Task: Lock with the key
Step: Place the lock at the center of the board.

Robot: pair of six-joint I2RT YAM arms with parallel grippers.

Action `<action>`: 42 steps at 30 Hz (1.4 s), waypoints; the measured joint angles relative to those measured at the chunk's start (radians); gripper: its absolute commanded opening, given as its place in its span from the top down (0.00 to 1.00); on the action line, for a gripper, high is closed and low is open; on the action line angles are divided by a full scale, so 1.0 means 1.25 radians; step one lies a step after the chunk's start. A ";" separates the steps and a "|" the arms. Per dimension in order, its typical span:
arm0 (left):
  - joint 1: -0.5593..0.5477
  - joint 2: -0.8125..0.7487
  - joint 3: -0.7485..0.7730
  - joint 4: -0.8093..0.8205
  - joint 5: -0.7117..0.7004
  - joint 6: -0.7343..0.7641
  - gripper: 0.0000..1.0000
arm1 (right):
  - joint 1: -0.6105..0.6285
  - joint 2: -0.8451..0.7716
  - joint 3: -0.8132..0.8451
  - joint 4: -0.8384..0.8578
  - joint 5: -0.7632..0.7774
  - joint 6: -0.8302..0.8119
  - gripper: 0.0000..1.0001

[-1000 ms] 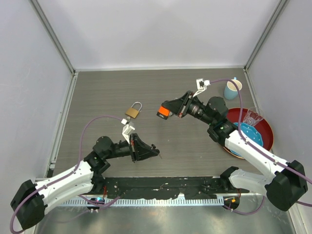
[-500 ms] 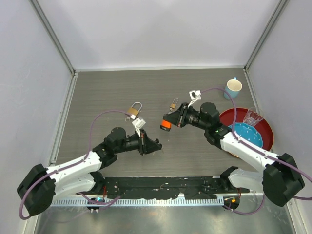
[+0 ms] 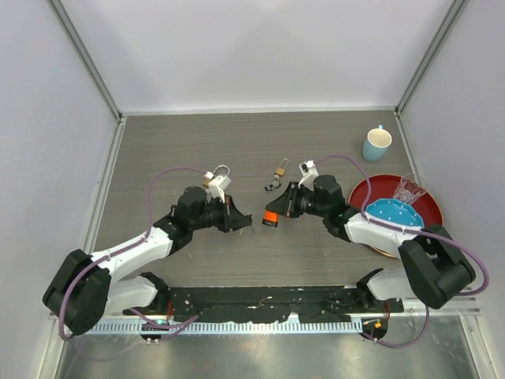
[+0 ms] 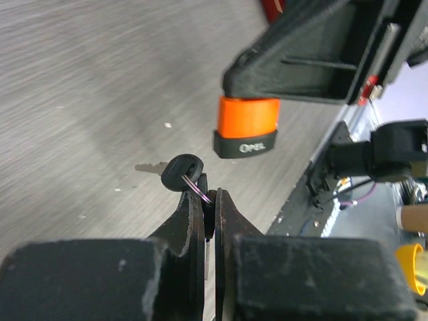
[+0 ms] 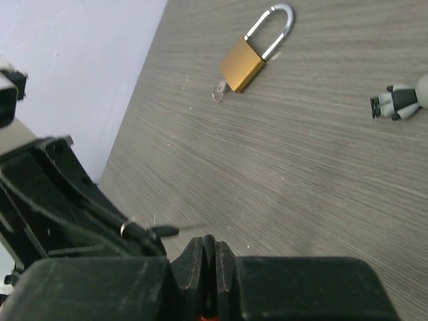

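Observation:
My right gripper [image 3: 278,212] is shut on an orange-and-black padlock [image 3: 271,218], held low over the table's middle. In the right wrist view its fingers [image 5: 194,257] pinch the lock's black top. My left gripper [image 3: 243,219] is shut on a black-headed key [image 4: 203,182]; a second key [image 4: 180,172] hangs from its ring. The padlock [image 4: 247,127] faces the left gripper [image 4: 210,194] a short gap away, without touching. The key tip [image 5: 164,231] points to the side, not toward the right gripper [image 5: 208,244].
A brass padlock [image 3: 217,175] lies behind the left wrist, also in the right wrist view [image 5: 254,50]. A small brass lock with a little toy figure lies mid-table. A blue mug [image 3: 376,144] and a red plate [image 3: 430,213] with a glass stand at the right.
Both arms have closed in on each other. The right gripper brought the orange padlock down; the left gripper carried the key up and right, close to it.

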 measured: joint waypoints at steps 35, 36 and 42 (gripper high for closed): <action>0.255 -0.083 -0.035 -0.164 0.066 -0.025 1.00 | 0.128 0.516 0.154 0.328 -0.031 0.155 0.70; 0.255 -0.080 -0.035 -0.165 0.066 -0.025 1.00 | 0.129 0.516 0.157 0.318 -0.029 0.152 0.66; 0.255 -0.064 -0.035 -0.171 0.069 -0.024 1.00 | 0.132 0.514 0.200 0.221 -0.004 0.109 0.49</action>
